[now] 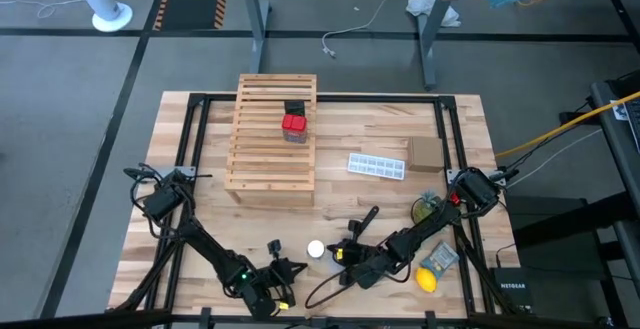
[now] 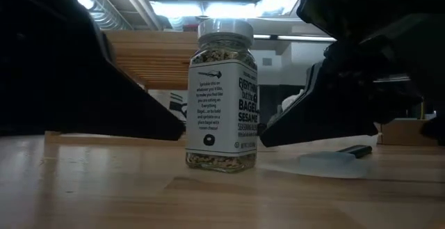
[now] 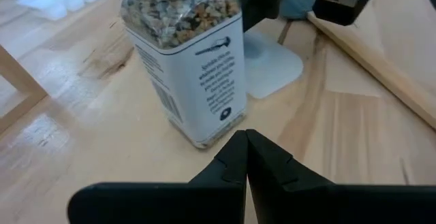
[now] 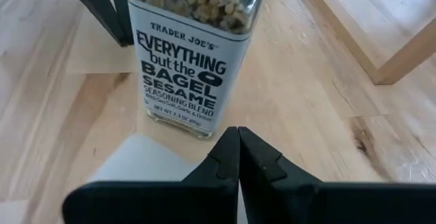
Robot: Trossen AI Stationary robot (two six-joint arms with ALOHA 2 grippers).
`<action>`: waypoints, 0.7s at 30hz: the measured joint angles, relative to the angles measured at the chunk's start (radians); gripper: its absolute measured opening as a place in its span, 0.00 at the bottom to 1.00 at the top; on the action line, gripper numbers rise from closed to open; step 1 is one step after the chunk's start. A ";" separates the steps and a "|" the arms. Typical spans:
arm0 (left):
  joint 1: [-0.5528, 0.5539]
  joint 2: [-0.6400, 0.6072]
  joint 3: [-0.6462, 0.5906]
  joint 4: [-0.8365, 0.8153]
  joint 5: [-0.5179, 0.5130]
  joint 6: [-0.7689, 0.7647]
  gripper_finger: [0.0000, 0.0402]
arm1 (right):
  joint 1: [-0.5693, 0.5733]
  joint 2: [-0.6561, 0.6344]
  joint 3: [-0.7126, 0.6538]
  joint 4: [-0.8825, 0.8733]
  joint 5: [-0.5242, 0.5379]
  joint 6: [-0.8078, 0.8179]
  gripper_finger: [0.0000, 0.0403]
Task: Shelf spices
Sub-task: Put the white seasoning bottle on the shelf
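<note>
Dark closed tools (image 3: 245,157) (image 4: 238,157) flank upright jar (image 2: 221,97).

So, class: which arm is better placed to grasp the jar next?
Probably the right. The right tool, shut, points squarely at the jar just ahead. The left tool, also shut, is about as near, but the jar sits off its line.

Jar (image 1: 316,250) stands between both grippers, near of the shelf (image 1: 271,141).
</note>
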 joint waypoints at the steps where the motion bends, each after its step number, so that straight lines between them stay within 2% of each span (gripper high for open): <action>1: 0.005 0.000 0.000 0.001 0.001 0.007 0.00 | 0.000 0.000 0.000 0.002 0.000 0.000 0.01; 21: 0.051 0.002 0.000 -0.048 -0.018 0.069 0.00 | 0.003 -0.001 -0.001 0.078 -0.085 0.002 0.01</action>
